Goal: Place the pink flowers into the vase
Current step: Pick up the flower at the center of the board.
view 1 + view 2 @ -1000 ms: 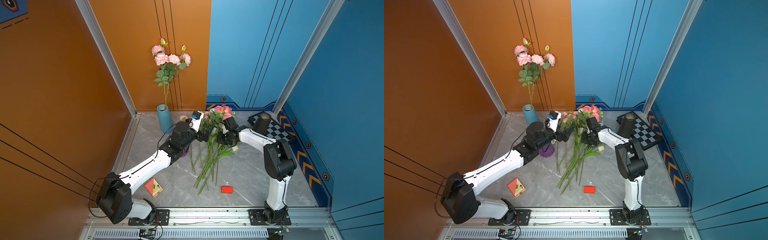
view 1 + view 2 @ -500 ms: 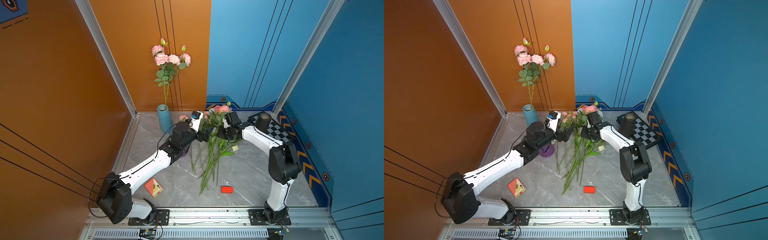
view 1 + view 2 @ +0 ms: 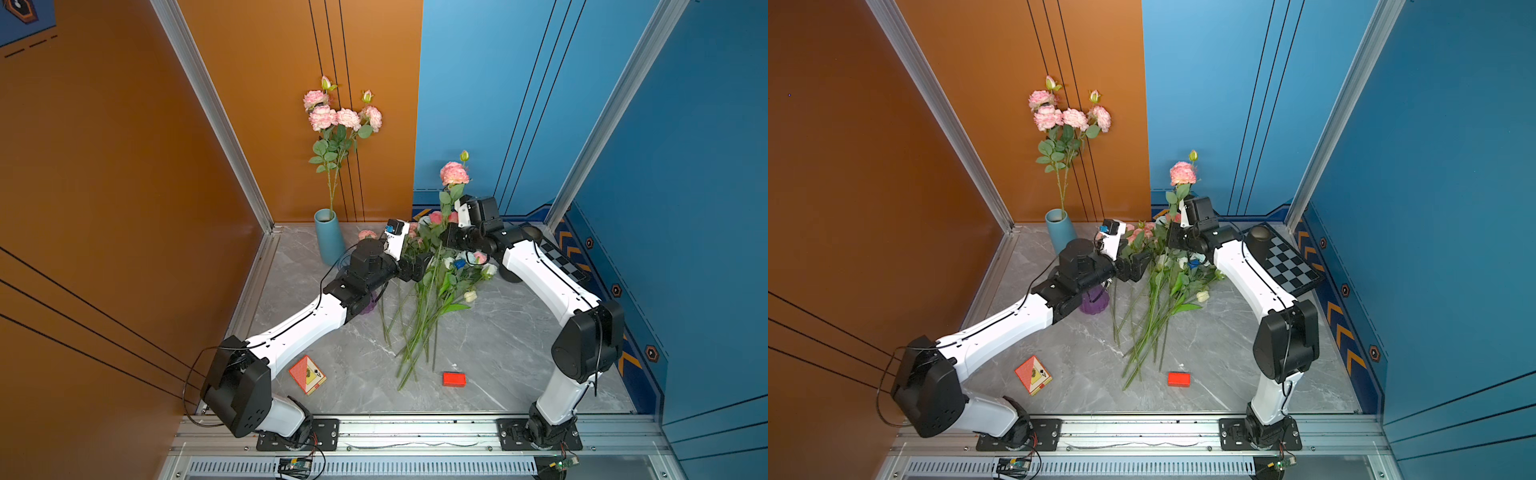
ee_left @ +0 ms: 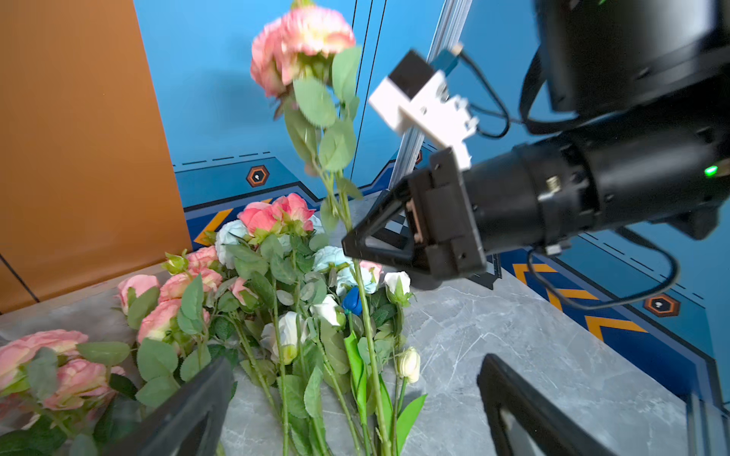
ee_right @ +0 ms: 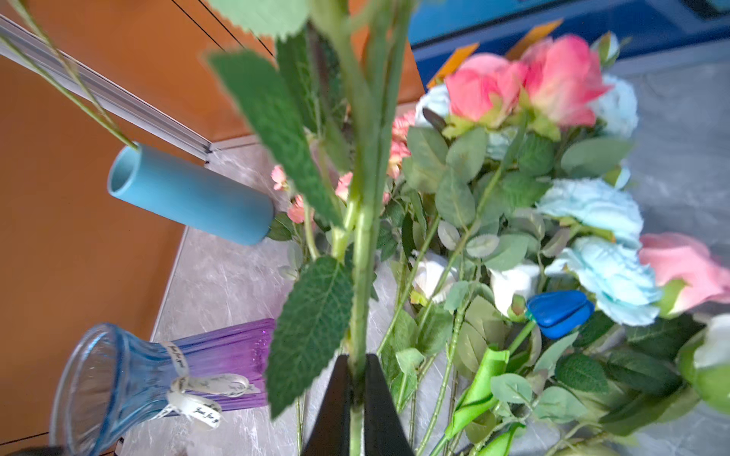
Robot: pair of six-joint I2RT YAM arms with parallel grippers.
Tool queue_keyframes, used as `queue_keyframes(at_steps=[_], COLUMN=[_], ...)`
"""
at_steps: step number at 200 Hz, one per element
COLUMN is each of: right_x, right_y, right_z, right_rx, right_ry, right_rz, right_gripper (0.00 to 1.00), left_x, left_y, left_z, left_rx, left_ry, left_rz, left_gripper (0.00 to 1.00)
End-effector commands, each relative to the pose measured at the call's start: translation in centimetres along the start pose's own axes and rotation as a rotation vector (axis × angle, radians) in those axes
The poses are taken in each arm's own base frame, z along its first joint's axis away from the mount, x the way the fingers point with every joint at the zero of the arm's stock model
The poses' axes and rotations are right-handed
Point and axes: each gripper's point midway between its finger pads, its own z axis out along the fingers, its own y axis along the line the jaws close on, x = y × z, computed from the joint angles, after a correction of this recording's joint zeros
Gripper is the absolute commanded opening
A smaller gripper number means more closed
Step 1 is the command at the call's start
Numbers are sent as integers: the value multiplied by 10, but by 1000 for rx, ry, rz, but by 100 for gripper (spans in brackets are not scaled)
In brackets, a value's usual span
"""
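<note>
Pink flower stem (image 4: 357,276) pinched upright in right end effector (image 4: 347,246) — left end effector (image 4: 355,406) spread, just beside.

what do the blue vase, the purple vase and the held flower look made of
Blue vase: opaque with an even matte skin, no glare; probably ceramic, maybe plastic. Purple vase: see-through, ribbed, tinted blue to purple, so glass or clear plastic; a ribbon is tied at its neck. Held flower: probably fabric petals and printed-vein cloth leaves on a plastic-looking stem, pinched in the right gripper.
</note>
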Motion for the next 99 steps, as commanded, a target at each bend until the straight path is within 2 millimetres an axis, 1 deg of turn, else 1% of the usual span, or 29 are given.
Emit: queue_keyframes(at_steps=[1, 20, 41, 68, 99], right_x=[-21, -29, -35, -40, -42], right_y=[13, 23, 35, 48, 61], right_z=[-21, -29, -37, -48, -56], right_rx=[-25, -52, -83, -119, -150], right_ry=[-60, -93, -124, -156, -173], right_rz=[-33, -35, -46, -61, -72], right_gripper=[9, 9, 9, 9, 9], left_x=[0, 1, 4, 8, 12], left_y=[-7, -10, -19, -23, -22], left_z=[6, 12, 21, 32, 42], left_rx=[66, 110, 166, 202, 209], left_ry=[33, 48, 70, 92, 109], left_rz=[-51, -82, -106, -127, -141], left_gripper=[99, 99, 100, 95, 88])
